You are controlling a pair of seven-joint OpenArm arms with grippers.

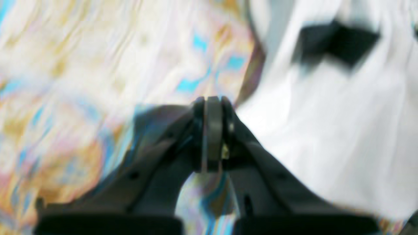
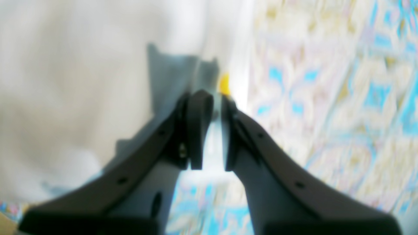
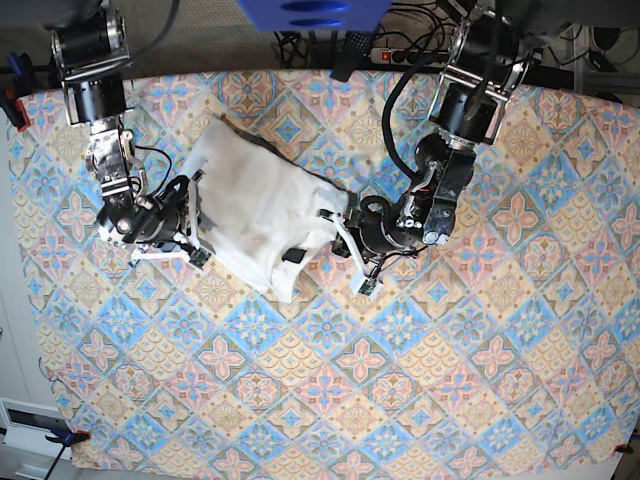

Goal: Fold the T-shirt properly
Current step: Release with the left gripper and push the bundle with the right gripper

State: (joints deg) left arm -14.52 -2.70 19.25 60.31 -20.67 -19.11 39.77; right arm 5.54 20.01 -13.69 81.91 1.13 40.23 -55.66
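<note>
Your T-shirt [image 3: 255,205] lies bunched in the upper left part of the patterned surface [image 3: 430,380], plain white side up, with almost none of its print showing. It forms a rumpled, roughly four-sided heap, its top edge rounded and a loose flap hanging at the lower edge. A small black tag [image 1: 336,40] sits on the white cloth near that flap. A speck of yellow [image 2: 224,84] peeks from one fold.

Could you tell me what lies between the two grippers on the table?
In the base view, the T-shirt, bunched with its plain white side up, fills the stretch between the right gripper and the left gripper.
</note>
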